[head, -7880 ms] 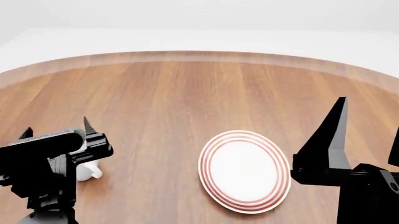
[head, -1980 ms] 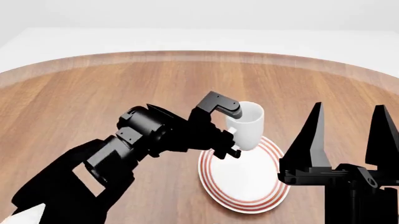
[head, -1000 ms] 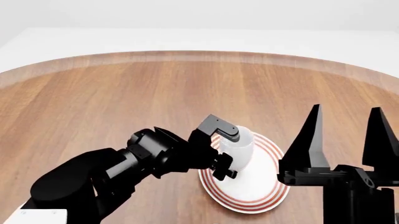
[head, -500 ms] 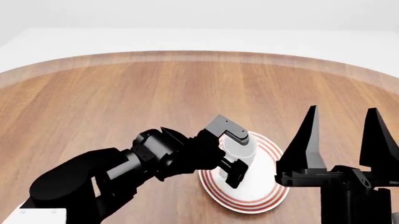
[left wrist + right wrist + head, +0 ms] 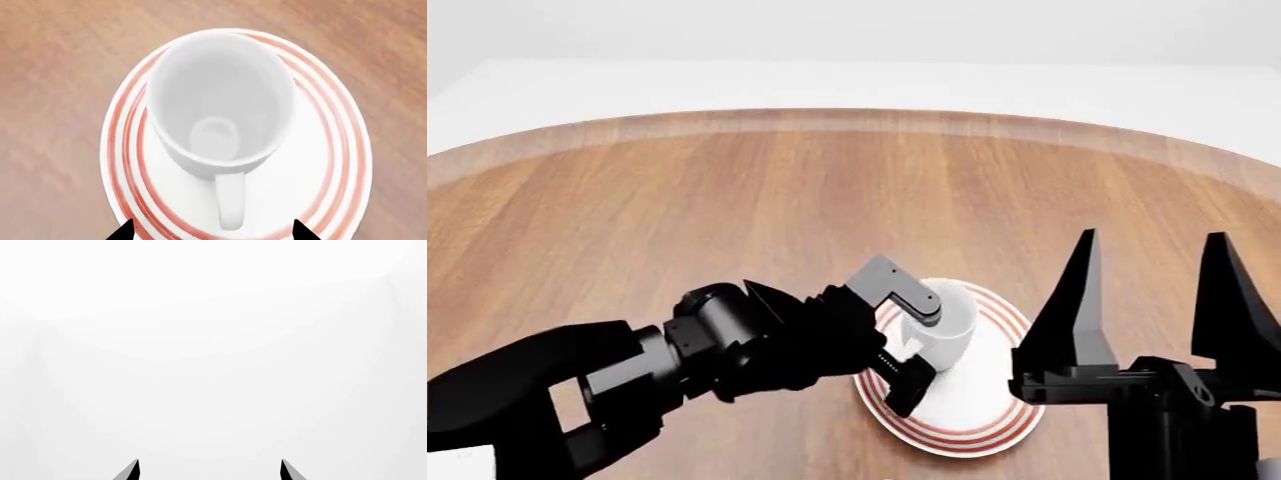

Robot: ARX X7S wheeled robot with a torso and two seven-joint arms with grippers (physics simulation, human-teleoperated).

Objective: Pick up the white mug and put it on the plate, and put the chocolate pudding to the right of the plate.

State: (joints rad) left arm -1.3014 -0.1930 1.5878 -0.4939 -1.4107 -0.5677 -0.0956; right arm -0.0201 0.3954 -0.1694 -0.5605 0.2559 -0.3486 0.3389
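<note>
A: Mug on plate — the white mug (image 5: 950, 318) stands upright on the plate (image 5: 1004, 412), mouth up, its loop handle pointing toward the left gripper (image 5: 909, 340).

B: And that gripper's fingers?

A: Spread. In the left wrist view the two black fingertips (image 5: 124, 232) sit wide apart on either side of the handle, touching neither the handle nor the mug's wall. In the head view the fingers reach over the plate's near-left rim, just beside the mug.

B: The plate?

A: It lies flat on the wooden counter (image 5: 761, 200), red rings showing round the mug.

B: The right arm?

A: The right gripper (image 5: 1149, 300) points up beside the plate's right edge, fingers parted and empty. Its wrist camera sees only white background between the two tips.

B: The chocolate pudding?

A: Not visible in any view.
</note>
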